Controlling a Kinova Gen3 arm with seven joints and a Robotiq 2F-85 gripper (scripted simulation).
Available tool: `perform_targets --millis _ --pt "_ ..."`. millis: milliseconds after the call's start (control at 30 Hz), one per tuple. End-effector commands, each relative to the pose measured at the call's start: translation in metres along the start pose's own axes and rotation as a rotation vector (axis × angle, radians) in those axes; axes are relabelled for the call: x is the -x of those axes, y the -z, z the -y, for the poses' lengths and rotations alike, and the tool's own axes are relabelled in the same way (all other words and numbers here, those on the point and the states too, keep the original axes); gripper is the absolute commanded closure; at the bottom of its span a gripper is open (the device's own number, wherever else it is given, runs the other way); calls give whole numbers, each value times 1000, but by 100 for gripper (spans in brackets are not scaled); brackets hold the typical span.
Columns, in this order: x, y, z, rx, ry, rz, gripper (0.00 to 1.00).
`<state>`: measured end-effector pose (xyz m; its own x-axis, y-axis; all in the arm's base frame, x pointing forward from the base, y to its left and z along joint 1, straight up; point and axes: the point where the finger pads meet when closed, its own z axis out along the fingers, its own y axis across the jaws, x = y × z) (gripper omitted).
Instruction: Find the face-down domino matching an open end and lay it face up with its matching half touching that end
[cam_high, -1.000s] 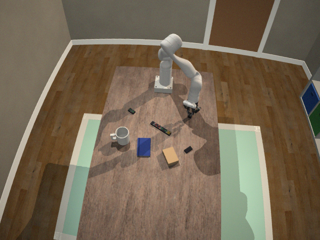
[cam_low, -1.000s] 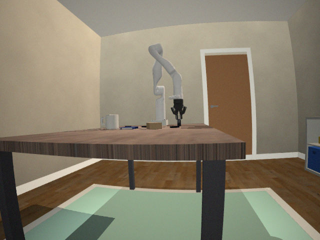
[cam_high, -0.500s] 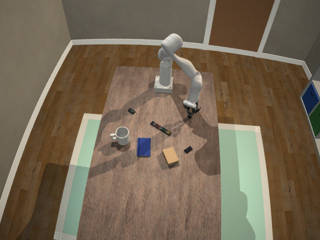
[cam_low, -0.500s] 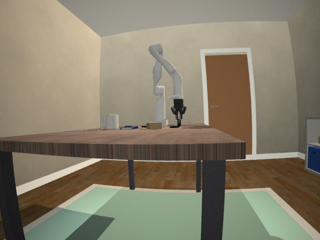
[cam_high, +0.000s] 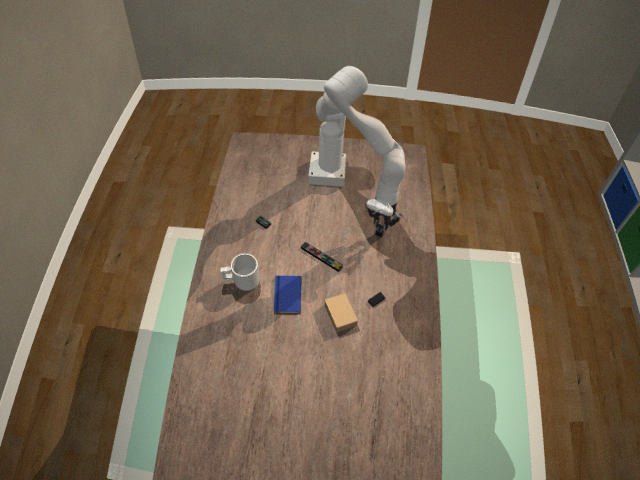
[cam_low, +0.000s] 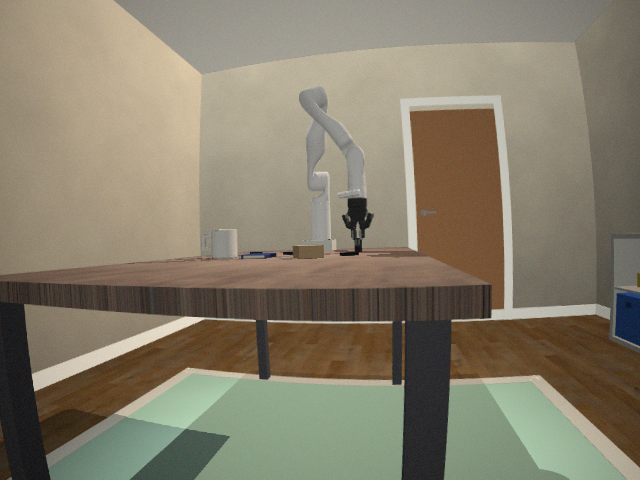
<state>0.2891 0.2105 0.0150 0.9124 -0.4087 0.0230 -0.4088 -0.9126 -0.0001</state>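
The line of face-up dominoes (cam_high: 321, 256) lies diagonally at the table's middle, with colored pips showing. One loose domino (cam_high: 263, 222) lies flat to the far left of the line, with colored pips up. A black face-down domino (cam_high: 376, 298) lies flat near the right front, and it also shows in the low view (cam_low: 348, 253). My gripper (cam_high: 381, 230) points straight down to the right of the line's far end. It is shut on a dark domino (cam_low: 356, 243) held upright, with its lower end at or just above the table.
A white mug (cam_high: 244, 271) stands left of the line. A blue book (cam_high: 287, 293) and a tan box (cam_high: 341, 312) lie in front of the line. The arm's base (cam_high: 327, 173) stands at the table's far middle.
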Motion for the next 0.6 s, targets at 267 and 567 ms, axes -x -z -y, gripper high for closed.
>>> perform_targets --millis 267,567 --pt "1 0 0 -1 0 -16 66" --pt "2 0 0 -1 0 -28 66"
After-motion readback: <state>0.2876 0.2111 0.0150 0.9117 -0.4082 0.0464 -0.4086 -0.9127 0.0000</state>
